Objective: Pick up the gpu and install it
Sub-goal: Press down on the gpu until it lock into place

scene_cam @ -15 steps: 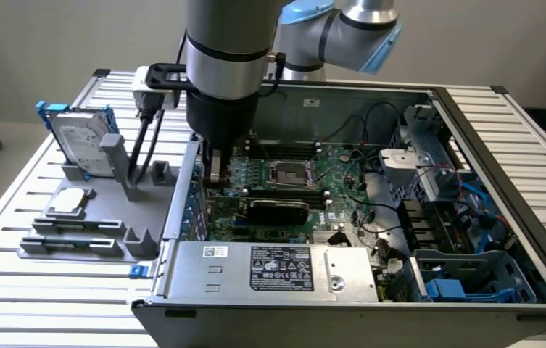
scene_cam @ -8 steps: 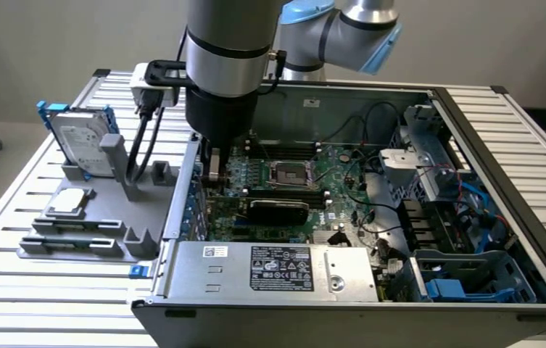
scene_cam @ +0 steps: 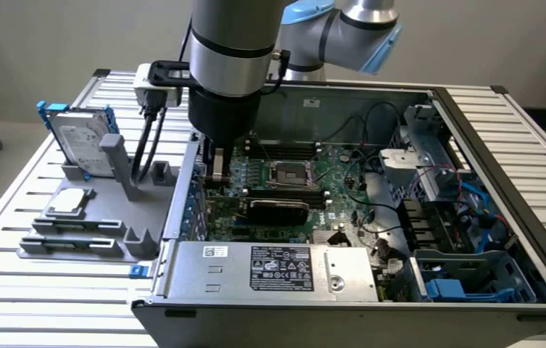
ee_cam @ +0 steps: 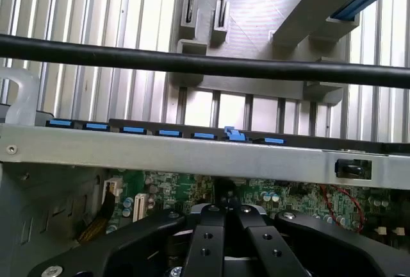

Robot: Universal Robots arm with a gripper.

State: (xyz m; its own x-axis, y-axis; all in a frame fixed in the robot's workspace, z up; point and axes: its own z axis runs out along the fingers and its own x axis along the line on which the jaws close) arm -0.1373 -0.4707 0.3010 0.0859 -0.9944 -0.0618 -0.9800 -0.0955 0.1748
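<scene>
Inside the open computer case, the gpu sits seated on the motherboard below the processor socket; the gripper, just beside it, looks clenched and empty.

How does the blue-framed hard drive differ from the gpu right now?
The hard drive is silver with a blue frame; the gpu shows a black cover. The hard drive stands upright in the gray holder outside the computer case; the gpu sits inside it. Both are flat and rectangular.
</scene>
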